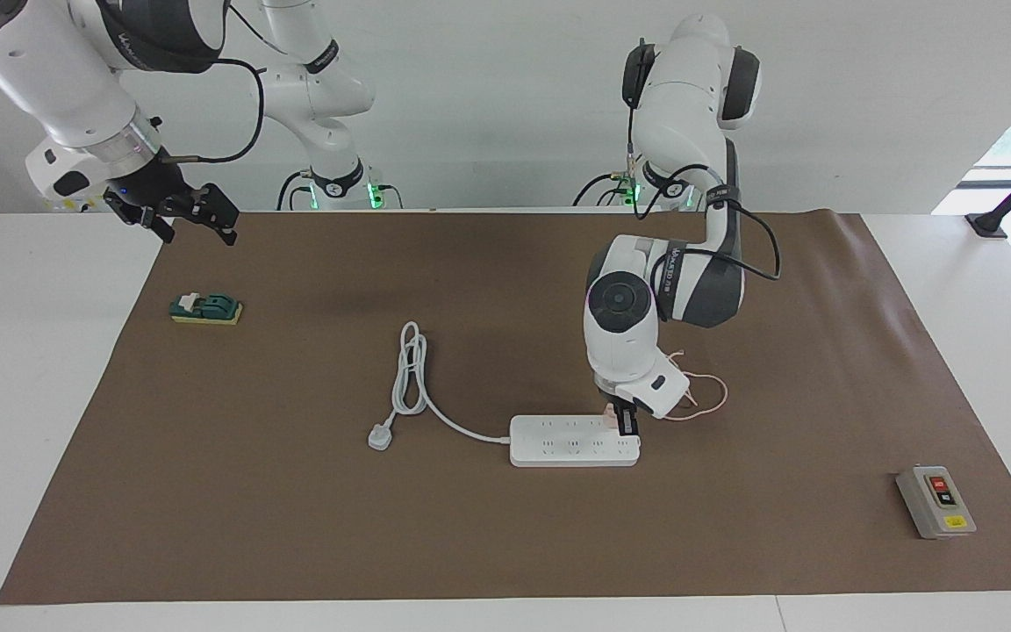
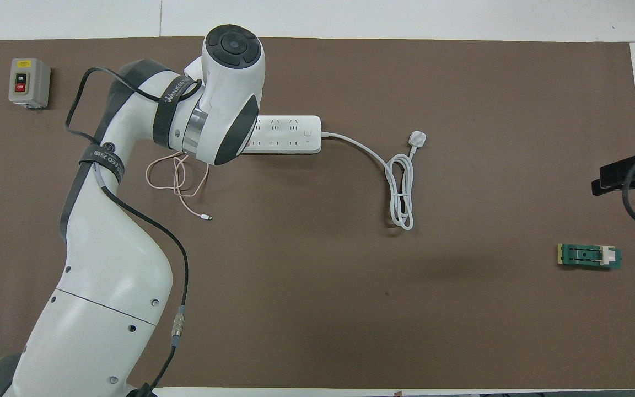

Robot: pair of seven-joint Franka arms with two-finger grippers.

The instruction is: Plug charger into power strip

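brown paper covers the pale surface [image 1: 49, 421], and the power strip [image 1: 574, 440] lying near its middle serves as the landmark for everything else.

going across the facing view from its left edge: the right gripper [image 1: 174, 213] waits in the air well away from the power strip, over the mat's corner at the right arm's end, its jaws spread and empty. a small green switch block [image 1: 206, 308] lies on the paper at that same end, nearer to the robots than the strip. the strip's thick white cord [image 1: 413, 373] loops away toward the robots and ends in a white three-pin plug [image 1: 380, 436] lying just off the strip's cord end.

at the strip's other end, toward the left arm, the left gripper [image 1: 626, 421] points straight down with its jaws clenched on the charger [image 1: 611, 420], a pale pink cube showing just beside the fingers and right at the strip's top face. the charger's thin pink cable [image 1: 706, 395] trails in loose loops on the paper just beside the strip. a grey switch box [image 1: 935, 502] sits well apart, at the left arm's end.

judging by this, the charger is brought to the sockets; whether its pins are fully seated i cannot tell. pressing home and letting go look left to do.
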